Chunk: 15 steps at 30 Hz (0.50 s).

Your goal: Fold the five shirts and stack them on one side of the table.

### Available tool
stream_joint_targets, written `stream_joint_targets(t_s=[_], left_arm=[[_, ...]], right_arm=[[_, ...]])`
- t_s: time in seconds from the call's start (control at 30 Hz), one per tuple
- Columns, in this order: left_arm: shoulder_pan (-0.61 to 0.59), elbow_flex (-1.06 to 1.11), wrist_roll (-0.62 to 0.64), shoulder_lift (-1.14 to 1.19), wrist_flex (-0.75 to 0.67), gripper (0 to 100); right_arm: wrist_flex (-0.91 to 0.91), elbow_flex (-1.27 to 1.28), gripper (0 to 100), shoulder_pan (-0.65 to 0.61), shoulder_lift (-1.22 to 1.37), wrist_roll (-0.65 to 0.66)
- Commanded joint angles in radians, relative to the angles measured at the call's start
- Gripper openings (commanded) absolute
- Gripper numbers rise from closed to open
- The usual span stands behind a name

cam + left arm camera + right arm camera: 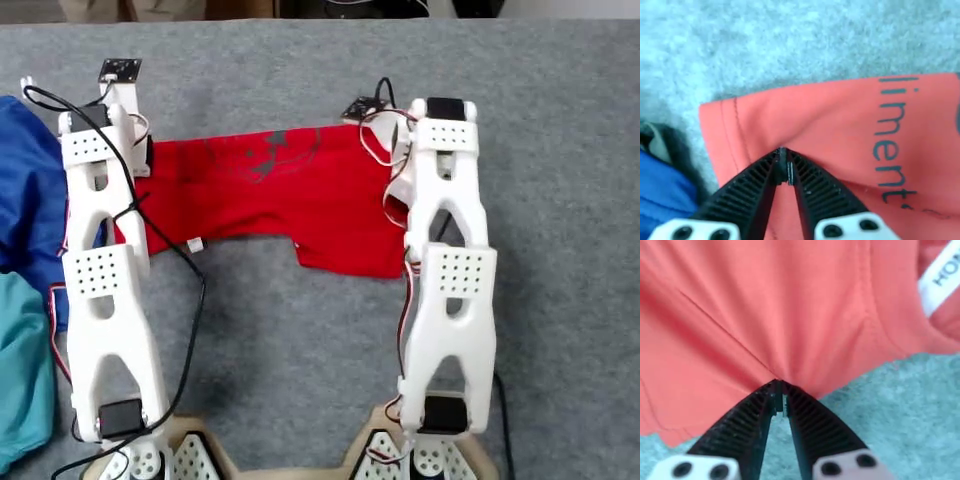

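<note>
Lying flat on the grey table cover point(560, 150), the red shirt point(270, 195) stretches sideways between the two arms, and the dark print point(265, 155) near its far edge faces up. The shirt's near edge is stepped: the part toward the right arm point(450, 280) reaches further toward the arm bases than the part toward the left arm point(100, 270). A small white tag point(195, 243) sits on that near edge.

At the shirt's left end, the left gripper point(782, 167) has its ribbed black fingers point(745, 187) pressed together on the red fabric. They pinch it a little way in from the stitched corner, and creases run out from the tips. Dark lettering point(895, 135) lies on the shirt just beyond the pinch.

At the shirt's right end, the right gripper point(779, 400) is also closed, nipping the fabric right at the shirt's edge where red meets grey. The cloth puckers into folds that meet at the tips. A white neck label point(940, 277) shows on the shirt off to one side of the pinch.

Beyond the red shirt's left end, on the far side of the left arm, a blue shirt point(25, 190) lies heaped. A teal shirt point(20, 370) lies beside it, further from the red shirt. A black cable point(190, 300) trails across the red shirt's left part and down toward the arm bases.
</note>
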Motion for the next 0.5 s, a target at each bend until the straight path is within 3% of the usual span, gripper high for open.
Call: stream_joint_targets(t_s=[0.0,0.23,0.47], left_arm=[[-0.029,-0.074,-0.003,-0.008,0.057,2],[0.063,-0.272,-0.009,-0.048,0.282,2],[0.087,-0.127,-0.002,-0.199,0.282,2]], right_arm=[[0.040,-0.107,0.5,-0.002,-0.007,0.017],[0.120,-0.360,0.9,-0.111,-0.041,0.054],[0.120,-0.124,0.9,-0.156,-0.320,0.140]])
